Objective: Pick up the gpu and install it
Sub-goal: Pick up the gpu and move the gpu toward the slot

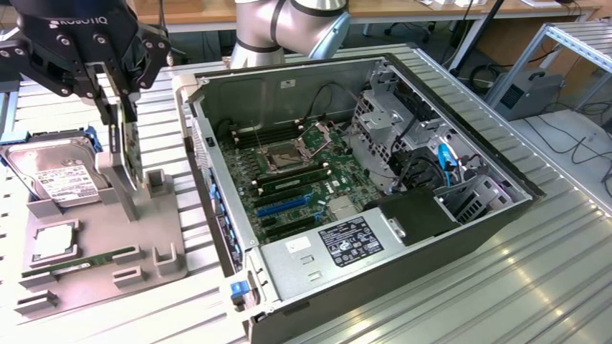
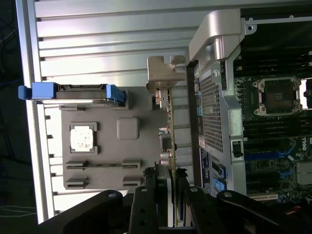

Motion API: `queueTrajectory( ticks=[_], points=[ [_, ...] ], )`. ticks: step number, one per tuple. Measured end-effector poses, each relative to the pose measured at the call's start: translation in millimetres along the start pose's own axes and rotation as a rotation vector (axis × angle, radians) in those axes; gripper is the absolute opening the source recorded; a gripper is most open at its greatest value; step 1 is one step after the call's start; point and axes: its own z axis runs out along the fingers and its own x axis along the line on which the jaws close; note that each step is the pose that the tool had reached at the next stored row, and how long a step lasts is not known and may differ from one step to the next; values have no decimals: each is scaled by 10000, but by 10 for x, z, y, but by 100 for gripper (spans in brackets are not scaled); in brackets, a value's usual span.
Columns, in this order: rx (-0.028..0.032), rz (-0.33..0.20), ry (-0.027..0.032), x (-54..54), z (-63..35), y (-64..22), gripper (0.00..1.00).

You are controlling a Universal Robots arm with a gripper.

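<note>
The gpu (image 1: 127, 150) is a thin dark card standing on edge over the grey parts tray (image 1: 143, 236) at the exterior view's left. My gripper (image 1: 117, 97) comes down from above and is shut on the card's upper edge. In the wrist view the gpu (image 2: 171, 126) runs edge-on away from my gripper (image 2: 173, 181), with a finger (image 2: 146, 187) on each side, and its pale metal bracket (image 2: 163, 73) is at the far end. I cannot tell whether its lower end is free of the tray's holder. The open computer case (image 1: 201, 136) with its motherboard (image 1: 297, 179) lies just beside it.
On the tray lie a hard drive in a blue frame (image 1: 57, 175), a processor (image 1: 53, 240) and a green memory stick (image 1: 82, 264). Blue expansion slots (image 1: 282, 208) sit low on the motherboard. Drive cages and cables (image 1: 402, 136) fill the case's far side. The arm's base (image 1: 287, 25) stands behind.
</note>
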Motion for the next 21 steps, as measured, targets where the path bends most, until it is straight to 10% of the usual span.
queueTrajectory(
  ticks=[21],
  points=[
    [0,0,-1,-2,-97,4,27]
  ],
)
